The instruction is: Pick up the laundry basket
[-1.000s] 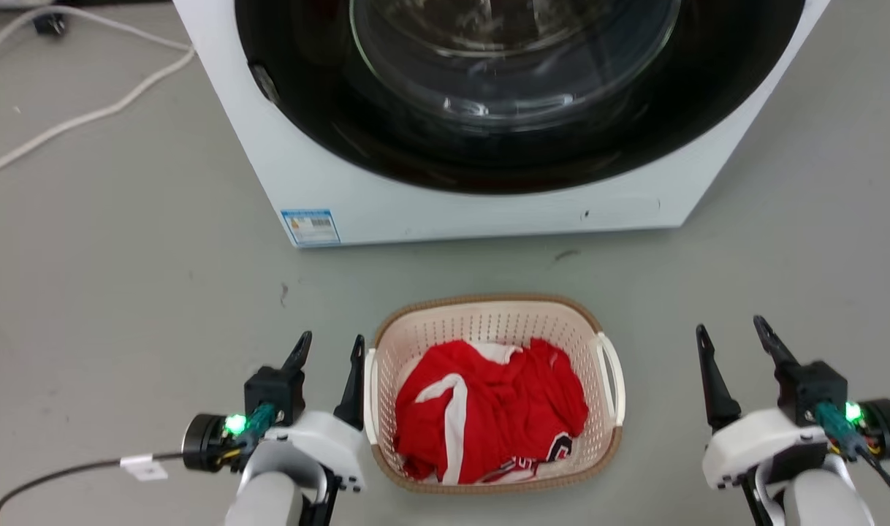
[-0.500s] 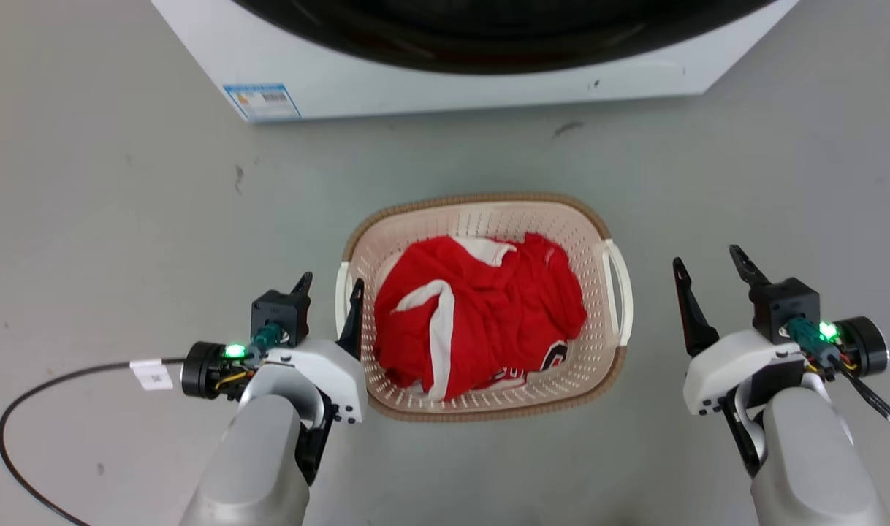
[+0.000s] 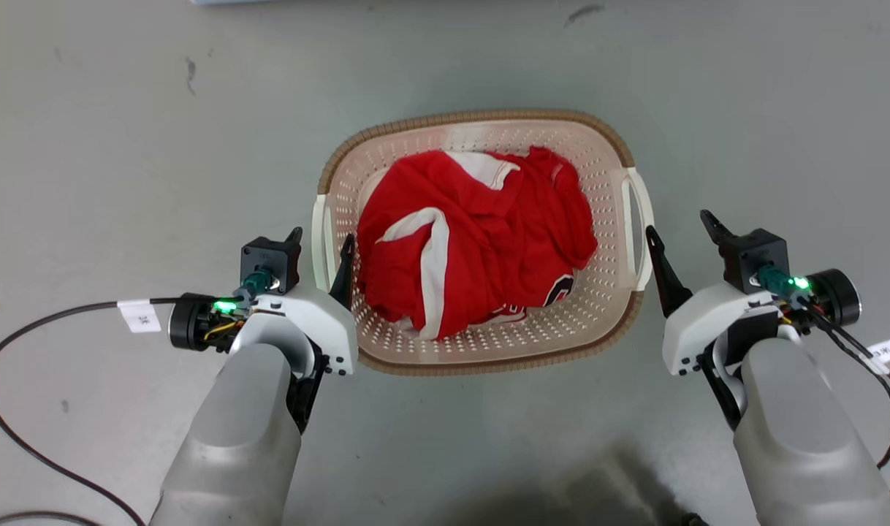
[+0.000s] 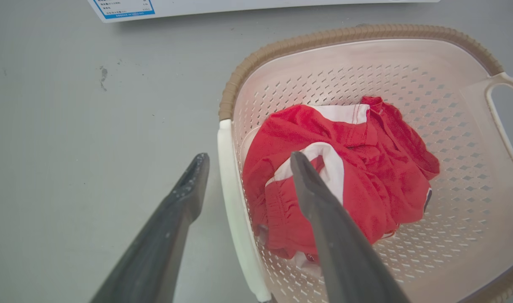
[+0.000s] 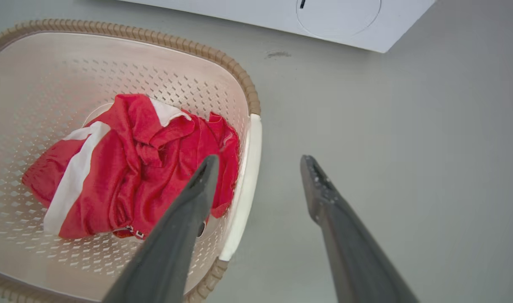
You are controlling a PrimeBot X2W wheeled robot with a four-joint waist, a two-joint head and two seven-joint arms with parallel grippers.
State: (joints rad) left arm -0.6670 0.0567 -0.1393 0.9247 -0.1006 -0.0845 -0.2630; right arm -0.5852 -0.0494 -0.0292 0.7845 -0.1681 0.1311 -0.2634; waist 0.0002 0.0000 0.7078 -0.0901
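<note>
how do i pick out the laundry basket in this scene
Look at the grey floor in front of the white washing machine, between the left claw and right claw. The laundry basket is the cream perforated tub with a brown woven-look rim, holding a red and white garment.

Counts:
- 1 laundry basket [image 3: 489,123], centre of head view
- 2 white side handles [image 3: 318,234], one at the basket's left edge and one at its right
- 1 red-and-white cloth bundle [image 3: 481,241] inside; can't tell if it's one garment or more
- 2 grippers: left gripper [image 3: 321,236] lower left, right gripper [image 3: 677,223] lower right
- 2 dark fingers [image 4: 324,219] each, 4 total
- 2 green lights [image 3: 222,305], one per wrist
- 2 white cable tags [image 3: 139,315], far left and far right
- 1 washing machine [image 5: 345,21], top of right wrist view
- 1 blue-bordered label [image 4: 124,6], top left of left wrist view
</note>
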